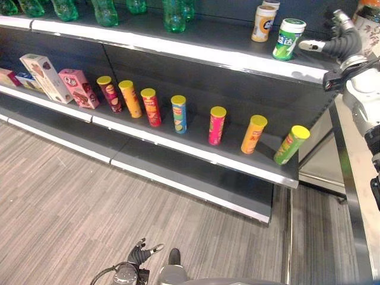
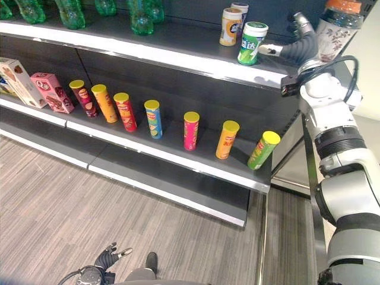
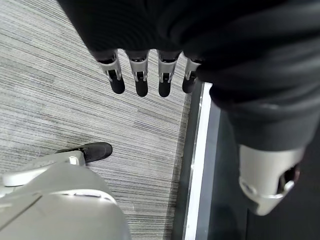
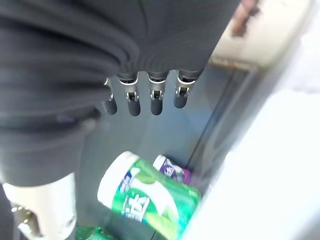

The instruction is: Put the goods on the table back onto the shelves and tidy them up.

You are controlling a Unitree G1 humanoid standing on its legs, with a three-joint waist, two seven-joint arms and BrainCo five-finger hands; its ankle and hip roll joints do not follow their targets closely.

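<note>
The green canister [image 2: 252, 43] stands upright near the right end of the top shelf [image 2: 178, 56], just beside the right hand [image 2: 297, 44], whose relaxed fingers hold nothing. The left hand [image 2: 107, 258] hangs low over the floor, also slack, so the right is far nearer.

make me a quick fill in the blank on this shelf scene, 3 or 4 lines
1. The green canister stands on the ____ shelf, beside the right hand.
2. The row of tall tubes on the middle shelf all have ____ lids.
3. The tube at the right end of that row, the green tube, is ____ rather than tilted.
4. The left hand hangs low over the ____.

Missing words: top; yellow; upright; floor
</note>
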